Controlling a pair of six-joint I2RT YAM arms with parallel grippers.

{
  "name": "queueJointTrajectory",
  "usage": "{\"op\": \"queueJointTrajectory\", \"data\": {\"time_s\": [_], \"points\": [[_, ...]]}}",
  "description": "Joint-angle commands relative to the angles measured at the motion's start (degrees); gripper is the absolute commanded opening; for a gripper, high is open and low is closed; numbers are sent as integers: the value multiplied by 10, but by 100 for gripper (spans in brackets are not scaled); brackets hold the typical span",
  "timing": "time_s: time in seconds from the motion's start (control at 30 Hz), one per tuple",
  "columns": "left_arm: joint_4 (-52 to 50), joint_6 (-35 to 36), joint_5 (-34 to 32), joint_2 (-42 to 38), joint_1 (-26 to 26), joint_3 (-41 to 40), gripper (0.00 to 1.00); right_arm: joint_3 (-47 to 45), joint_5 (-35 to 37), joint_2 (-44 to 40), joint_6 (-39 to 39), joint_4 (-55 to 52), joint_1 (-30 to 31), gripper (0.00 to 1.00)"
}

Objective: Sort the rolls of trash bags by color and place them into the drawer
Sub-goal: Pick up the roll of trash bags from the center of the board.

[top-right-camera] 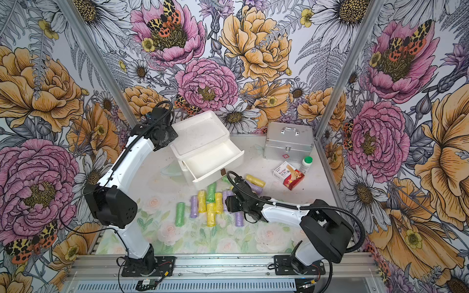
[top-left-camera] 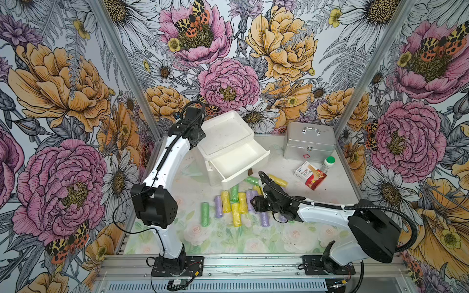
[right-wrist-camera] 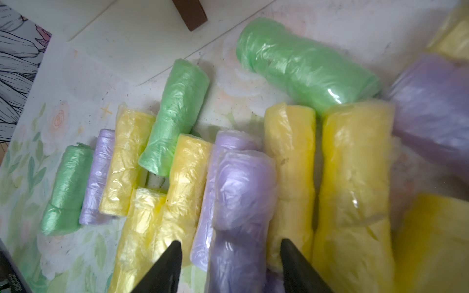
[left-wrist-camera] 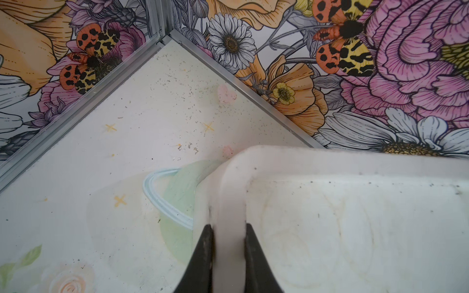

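Two spread fingers of the right gripper (right-wrist-camera: 231, 242) straddle a purple roll (right-wrist-camera: 243, 192) (a yellow roll (right-wrist-camera: 289, 162) touches it): close mid-length, lift straight up. Beyond the heap of rolls (top-left-camera: 236, 217), the open drawer (top-left-camera: 245, 176) is empty; clear its front lip. Farthest, the left gripper (left-wrist-camera: 227, 225) pinches the chest (left-wrist-camera: 330, 228) rim, apparently steadying it.

Left arm (top-left-camera: 167, 157) reaches forward, elbow bent, wrist tipped down. Left gripper (left-wrist-camera: 227, 228) is pinched tight on the rim of the chest (left-wrist-camera: 330, 157). Right arm (top-left-camera: 322, 213) is stretched low and inward, forearm near level. Right gripper (right-wrist-camera: 229, 243) points down, jaws apart.
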Motion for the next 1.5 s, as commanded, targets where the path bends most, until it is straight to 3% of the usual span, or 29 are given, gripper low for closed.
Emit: {"op": "queueJointTrajectory", "data": {"time_s": [0.0, 0.37, 0.53, 0.7, 1.13, 1.27, 1.47], "points": [[-40, -69, 19, 18, 29, -42, 0, 19, 28, 16, -9, -3, 8, 60], [-40, -71, 24, 17, 24, -59, 0, 12, 77, 34, 0, -12, 11, 55], [-39, -73, 24, 17, 24, -66, 0, 10, 83, 43, 3, -21, 11, 35], [-39, -70, 27, -3, 21, -66, 0, -1, 77, 19, 7, -22, 12, 7], [-40, -49, 27, 30, 12, -27, 0, -2, 49, -283, 99, -147, 5, 9], [-40, -48, 13, 30, 5, -22, 0, 41, 43, -304, 157, -172, -3, 10], [-40, -48, 24, 27, 4, -15, 0, 154, 54, -261, 196, -172, -12, 10]]}}
